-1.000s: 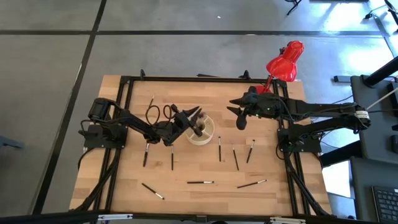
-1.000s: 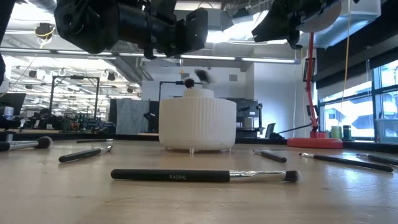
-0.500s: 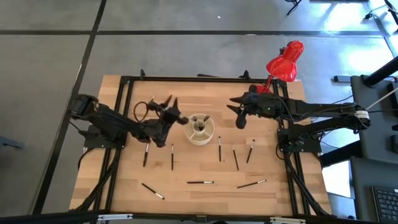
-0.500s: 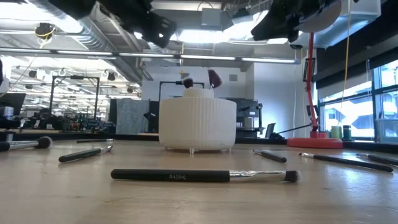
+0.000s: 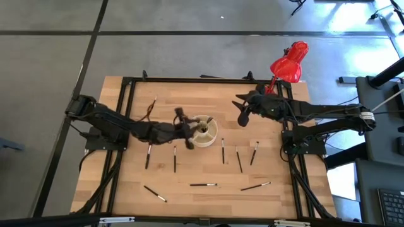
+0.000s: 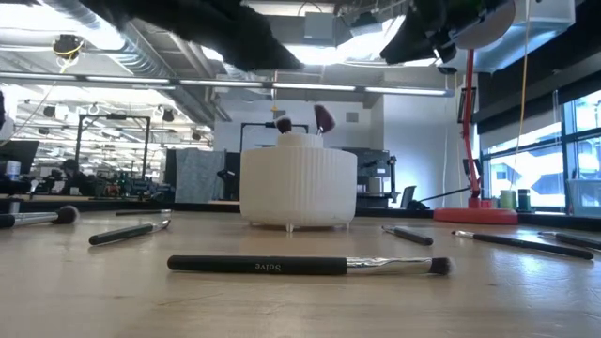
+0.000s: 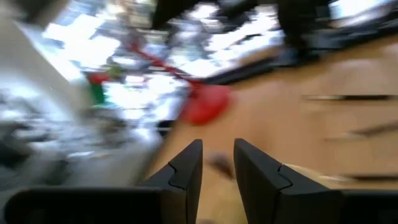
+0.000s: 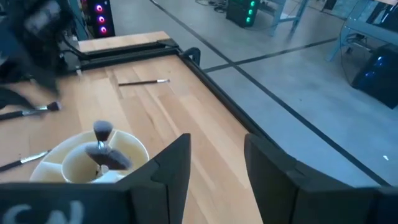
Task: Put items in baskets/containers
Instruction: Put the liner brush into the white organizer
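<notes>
The left gripper [image 5: 187,135] has swung back beside the cream container [image 5: 204,131], fingers slightly parted, empty.

- 9 brushes [image 5: 203,185] loose on the table (some may be hidden)
- 2 brushes in the container [image 5: 210,133]
- 1 container
- 1 red lamp [image 5: 289,65]
- 2 arms

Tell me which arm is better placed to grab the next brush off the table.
Left, probably. Its tool hangs beside the cream container, a short way from the two brushes lying near it, fingers slightly apart and empty. The right tool hovers farther back.
</notes>
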